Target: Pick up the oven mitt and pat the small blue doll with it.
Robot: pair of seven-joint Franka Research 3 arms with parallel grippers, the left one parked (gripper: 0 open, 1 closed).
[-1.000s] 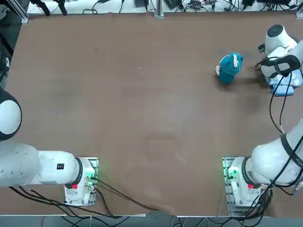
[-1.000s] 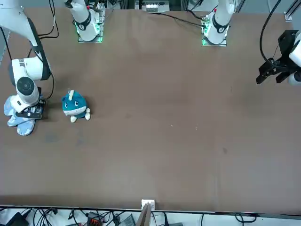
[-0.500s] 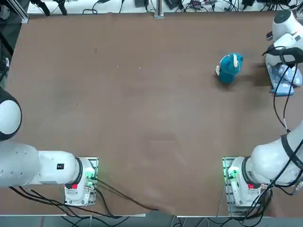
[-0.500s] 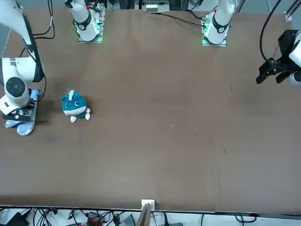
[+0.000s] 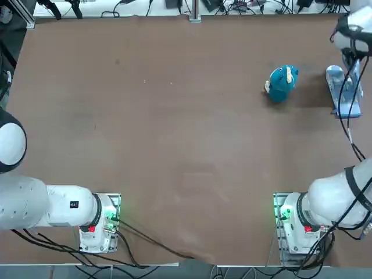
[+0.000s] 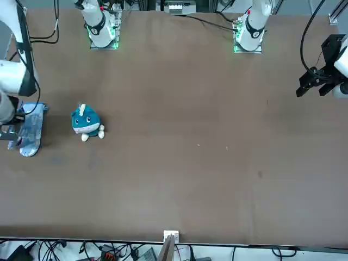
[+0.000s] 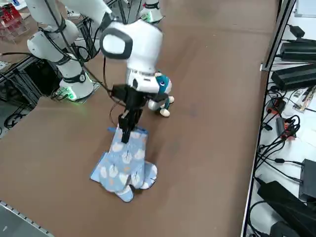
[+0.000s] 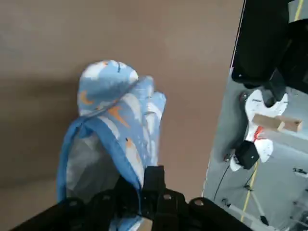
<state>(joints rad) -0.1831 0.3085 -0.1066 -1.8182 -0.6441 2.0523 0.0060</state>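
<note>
— Upward goes the right arm (image 7: pixel 143 44) since the earlier frame, with the oven mitt (image 7: pixel 123 165) drawn up beneath it; the blue whale-like plush doll (image 6: pixel 87 122) sits where it sat.

— Jaws?

— Right gripper (image 7: pixel 125 139) closed on the mitt, pinching fabric at the cuff end. Top view: wrist and cables cover the grip. Front view: that arm is cut off by the picture's edge, fingers hard to make out. Side view gives it best, fingertips against the cloth.

— Mitt's make?

— Soft, pliant fabric, pale blue with white blotches; small orange crescents show in the wrist view. Darker blue binding (image 8: pixel 113 149) rims the gaping cuff, creased grey lining (image 8: pixel 86 168) within. Rounded lobes at the far end, folds between. Whether its tip touches the table (image 5: pixel 174 145), cannot tell.

— Doll's position?

— On the brown, smooth-looking tabletop, apart from the mitt; toward the robot's left of it in the top view. Side view: partly hidden behind the arm's hand end, only a blue patch, some white and stubby pale limbs showing. Front view clears it: rounded teal body, white lower face, two dark eyes, pale upright lobe on the head. Looks plush.
</note>
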